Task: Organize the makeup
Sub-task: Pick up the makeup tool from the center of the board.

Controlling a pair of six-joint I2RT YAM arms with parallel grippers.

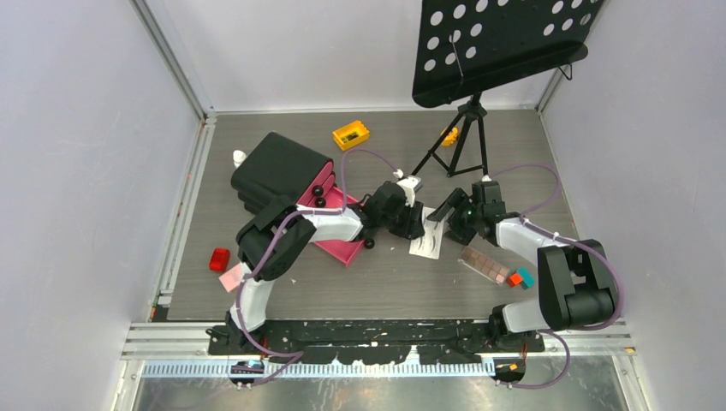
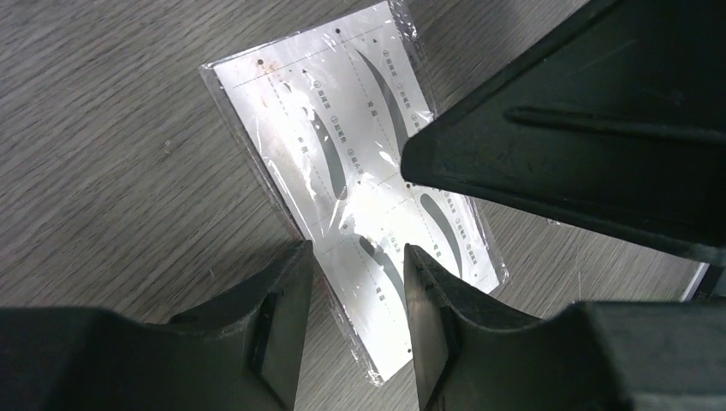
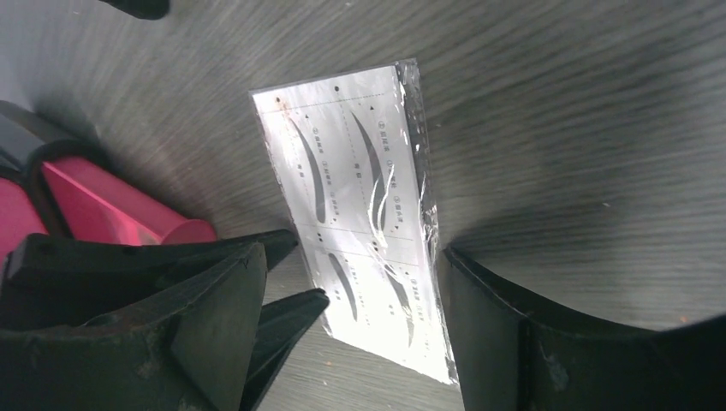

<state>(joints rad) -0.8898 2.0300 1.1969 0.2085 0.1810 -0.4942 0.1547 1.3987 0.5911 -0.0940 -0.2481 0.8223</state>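
At the middle of the grey wood-grain bench (image 1: 377, 287), the white eyebrow card (image 1: 426, 244) lies flat in its clear glossy sleeve, printed with dark brow shapes. The left end effector (image 2: 355, 257) stands over one end of the card with a narrow gap between its black fingers. One finger sits at the card's long edge and the other over its printed face; whether they pinch the sleeve I cannot tell. The right end effector (image 3: 353, 253) is spread wide across the same card, one finger just beside a long edge and the other clear of the opposite edge, gripping nothing. In the top view the two reach the card from 10 and 2 o'clock. At the card's 4 o'clock, near it, lies a long brown palette of square pans (image 1: 486, 264), with an orange block (image 1: 514, 280) and a teal block (image 1: 526, 276) touching each other just beyond. At 9 o'clock an open pink drawer (image 1: 341, 251) juts from the black chest (image 1: 278, 167), which has a small white bottle (image 1: 240, 157) at its far-left side. Further out at 9 o'clock sits a red block (image 1: 219, 259). At 1 o'clock stands the black perforated music stand (image 1: 501, 43) on its tripod.
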